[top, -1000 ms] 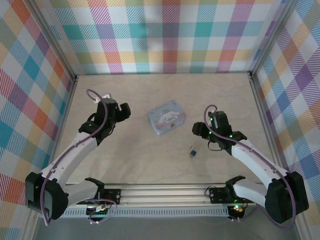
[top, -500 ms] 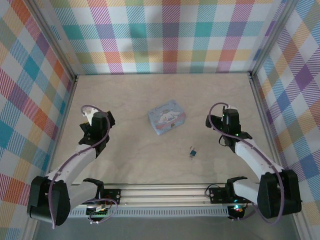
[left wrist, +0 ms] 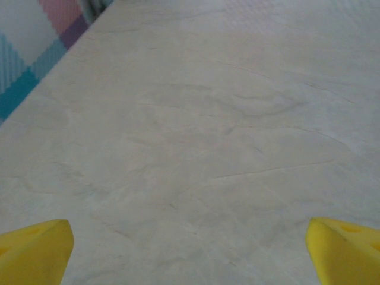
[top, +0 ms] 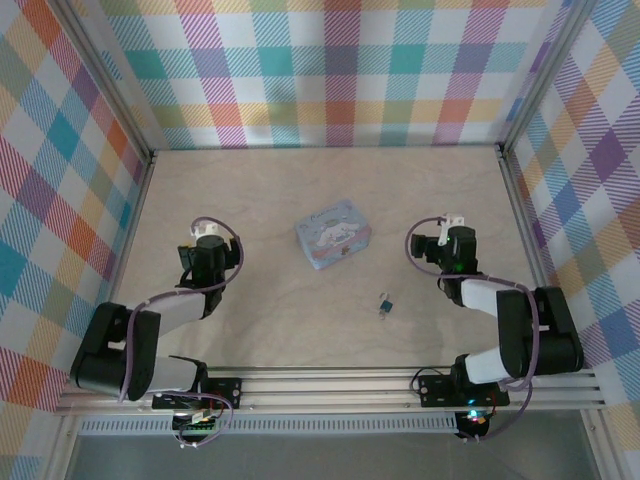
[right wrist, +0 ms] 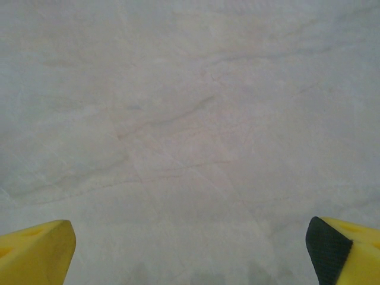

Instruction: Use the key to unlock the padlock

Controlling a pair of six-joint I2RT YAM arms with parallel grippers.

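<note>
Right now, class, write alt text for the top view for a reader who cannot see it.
A tiny padlock lies on a pale table, nearer the arm bases than a blue tin. The left arm and right arm sit folded at either side, touching neither.

The pale counter (top: pixel 300 190) is finished smooth and matt, with faint marble-like veining. The fingers (left wrist: pixel 35 252) of the left gripper (left wrist: pixel 190 240) are moulded in smooth yellow plastic. A slight sheen is shown by the pale blue rectangular printed tin (top: pixel 334 232).
</note>
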